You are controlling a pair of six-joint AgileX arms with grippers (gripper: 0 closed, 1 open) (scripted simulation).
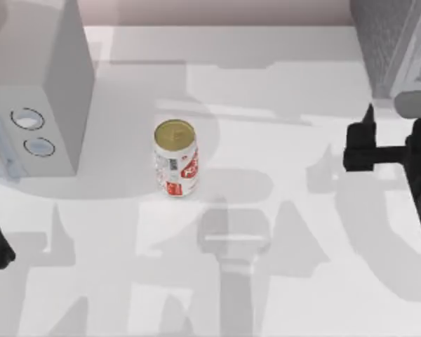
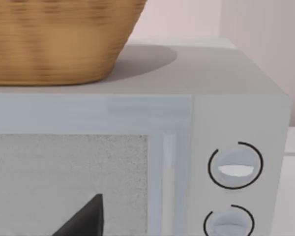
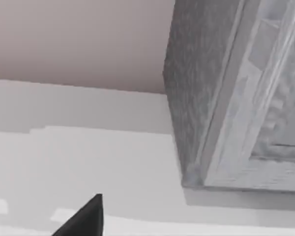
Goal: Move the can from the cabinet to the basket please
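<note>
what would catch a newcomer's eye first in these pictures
The white drink can with red marks and a gold top stands upright alone mid-table. A pale grey microwave with two round dials sits at the table's left, with a woven wicker basket on top.

a rendered kitchen-like setting, not a real room. a plain white worktop (image 1: 281,91) meets a pale pink wall. at nine o'clock in the top view stands a white microwave (image 1: 56,91) with two round dials; the left wrist view shows a woven wicker basket (image 2: 59,44) resting on its roof. at two o'clock a grey cabinet (image 1: 386,42) stands with panelled sides.
</note>
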